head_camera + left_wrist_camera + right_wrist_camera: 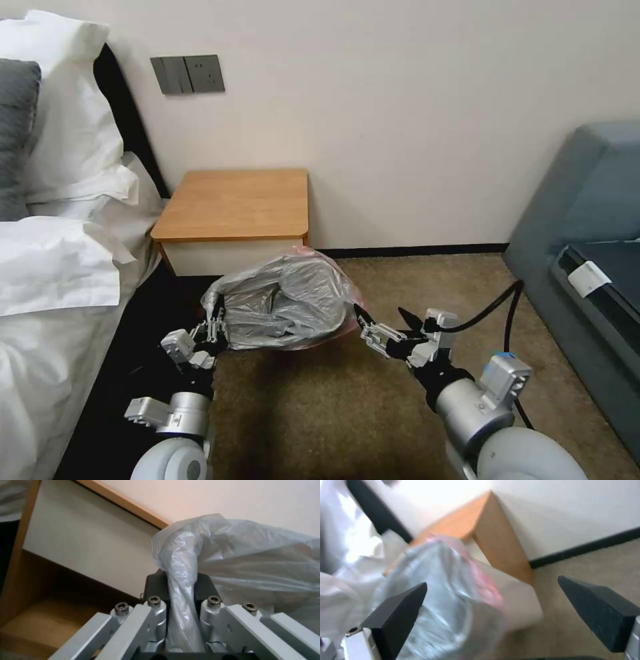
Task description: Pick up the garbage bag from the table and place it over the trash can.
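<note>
1. Bag: garbage bag (287, 303) draped over trash can (520, 600), just in front of surface (233, 203).
2. Left wrist view: left pincer (181, 590) clamped on bag's twisted edge.
3. Right wrist view: right pincer (493, 610) spread wide, holding nothing, beside bag.

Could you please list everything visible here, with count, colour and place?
garbage bag: one, translucent grey with a pinkish-red edge, draped over the trash can on the floor in front of the table.
trash can: one, cream-white, under the bag, beside the table's side.
table: one, orange-brown top and white drawer front, against the wall by the bed.
bed: one, white sheets and pillows plus a grey pillow, on the robot's left.
sofa: one, blue-grey, on the robot's right.
wall switches: one grey set, above the table.
carpet: brown, across the floor.
left gripper: shut on a twisted fold at the bag's left edge.
right gripper: open, at the bag's right edge.
</note>
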Robot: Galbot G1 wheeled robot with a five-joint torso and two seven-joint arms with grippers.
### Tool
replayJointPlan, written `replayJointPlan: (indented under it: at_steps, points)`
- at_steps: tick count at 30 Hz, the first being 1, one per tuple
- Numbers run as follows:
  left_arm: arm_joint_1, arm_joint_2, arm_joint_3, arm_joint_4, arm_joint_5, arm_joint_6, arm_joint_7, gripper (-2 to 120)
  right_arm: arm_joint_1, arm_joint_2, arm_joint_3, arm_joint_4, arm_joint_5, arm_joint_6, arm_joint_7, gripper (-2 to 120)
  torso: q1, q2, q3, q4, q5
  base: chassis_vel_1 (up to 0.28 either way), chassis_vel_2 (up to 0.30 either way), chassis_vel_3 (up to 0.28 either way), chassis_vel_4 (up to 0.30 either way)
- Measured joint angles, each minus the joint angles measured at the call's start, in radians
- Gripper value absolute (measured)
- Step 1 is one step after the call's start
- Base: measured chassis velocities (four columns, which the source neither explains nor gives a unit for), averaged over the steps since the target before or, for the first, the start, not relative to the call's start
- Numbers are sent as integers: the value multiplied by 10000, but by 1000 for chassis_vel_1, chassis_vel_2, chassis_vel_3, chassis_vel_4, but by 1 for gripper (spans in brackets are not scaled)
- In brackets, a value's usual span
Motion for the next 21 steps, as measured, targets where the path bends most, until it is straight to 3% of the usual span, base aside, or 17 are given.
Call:
replayJointPlan:
  at_steps: [6, 8, 11, 21]
  points:
    - [167, 10, 81, -410, -107, 371, 1, 9, 719, 461, 130, -443, 653, 796, -1560, 100, 0, 0, 0, 4, 1, 0, 0, 0, 0]
    - [207, 30, 53, -585, -333, 616, -17, 9, 819, 744, 266, -913, 794, 1174, -2705, 100, -1, 0, 0, 3, 0, 0, 0, 0, 0]
    - [247, 71, 3, -726, -502, 788, -18, 9, 762, 913, 440, -1259, 927, 1269, -3521, 100, 0, 0, 0, 2, 0, 0, 0, 0, 0]
    - [219, 84, 25, -904, -878, 1110, -52, 9, 638, 1205, 906, -1896, 1318, 1445, -4458, 100, 0, 0, 0, 2, 0, 0, 0, 0, 0]
